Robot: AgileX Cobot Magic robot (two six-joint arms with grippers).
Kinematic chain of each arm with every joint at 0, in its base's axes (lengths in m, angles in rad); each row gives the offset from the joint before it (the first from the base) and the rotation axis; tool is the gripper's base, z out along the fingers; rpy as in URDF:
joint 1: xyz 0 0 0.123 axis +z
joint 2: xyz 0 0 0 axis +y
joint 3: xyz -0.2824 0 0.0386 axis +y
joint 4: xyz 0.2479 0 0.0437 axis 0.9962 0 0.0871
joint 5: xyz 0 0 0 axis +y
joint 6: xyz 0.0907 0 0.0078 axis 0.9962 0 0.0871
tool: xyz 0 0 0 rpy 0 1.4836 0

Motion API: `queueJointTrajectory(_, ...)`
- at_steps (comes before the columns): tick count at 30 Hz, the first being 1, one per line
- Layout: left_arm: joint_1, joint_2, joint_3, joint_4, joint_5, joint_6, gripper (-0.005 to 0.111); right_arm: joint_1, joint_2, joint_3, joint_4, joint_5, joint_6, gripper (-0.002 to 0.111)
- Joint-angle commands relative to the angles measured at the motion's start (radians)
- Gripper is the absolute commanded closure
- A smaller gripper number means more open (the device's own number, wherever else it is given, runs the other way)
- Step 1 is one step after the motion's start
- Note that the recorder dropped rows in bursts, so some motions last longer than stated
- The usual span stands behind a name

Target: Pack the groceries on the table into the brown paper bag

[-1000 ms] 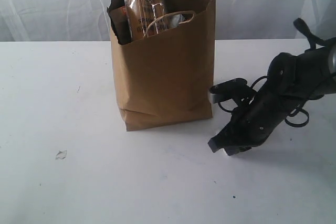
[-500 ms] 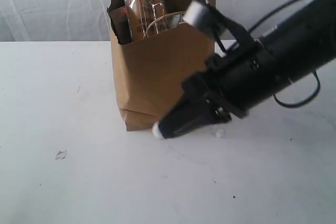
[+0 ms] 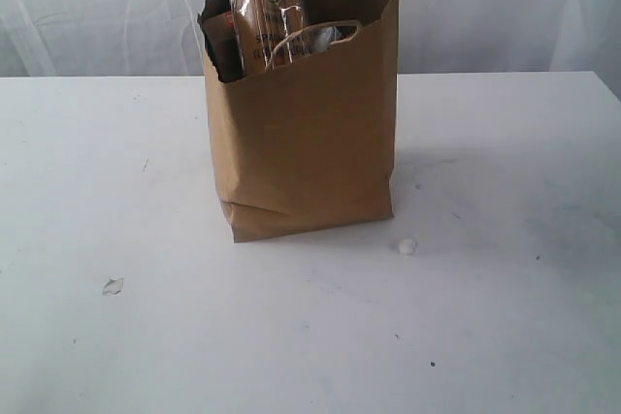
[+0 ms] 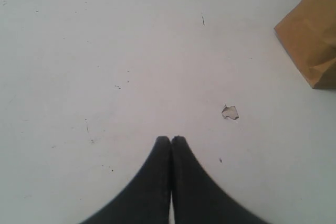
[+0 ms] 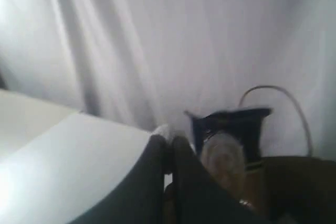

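Exterior view: nearest on the table [image 3: 505,336] lies a small crumpled scrap [image 3: 114,286]. Farther back, a second scrap [image 3: 407,246] sits just beside the front corner of the brown paper bag [image 3: 301,143], which stands upright mid-table. A long spaghetti packet [image 3: 267,7] and a brown pouch [image 3: 225,44] poke above its rim, and a white curtain [image 3: 97,7] hangs behind. The left wrist view has the left gripper [image 4: 170,141] pinched closed on nothing above bare tabletop. The blurred right wrist view has the right gripper [image 5: 169,141] pressed closed near the bag's mouth.
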Motion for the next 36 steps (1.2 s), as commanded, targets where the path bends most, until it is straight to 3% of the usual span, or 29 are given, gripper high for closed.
queueJointTrajectory(1, -0.006, -0.005, 0.004, -0.003, -0.002, 0.0, 0.107, -0.001, 0.076, -0.001, -0.003, -0.077, -0.118, 0.108)
queueJointTrajectory(8, -0.006, -0.005, 0.004, -0.003, -0.002, 0.0, 0.107, -0.001, 0.183, -0.001, -0.003, -0.07, -0.196, 0.107)
queueJointTrajectory(18, -0.006, -0.005, 0.004, -0.003, -0.002, 0.0, 0.107, -0.006, 0.16, -0.001, -0.123, 0.008, -0.198, 0.074)
queueJointTrajectory(23, -0.006, -0.005, 0.004, -0.003, -0.002, 0.0, 0.107, -0.049, 0.089, -0.001, -0.309, 0.179, -0.135, 0.075)
queueJointTrajectory(31, -0.006, -0.005, 0.004, -0.003, -0.002, 0.0, 0.107, -0.153, 0.034, 0.001, -0.992, 0.616, 0.406, 0.094)
queueJointTrajectory(36, -0.006, -0.005, 0.004, -0.003, -0.002, 0.0, 0.107, -0.21, 0.029, 0.05, -1.167, 0.785, 0.56, 0.103)
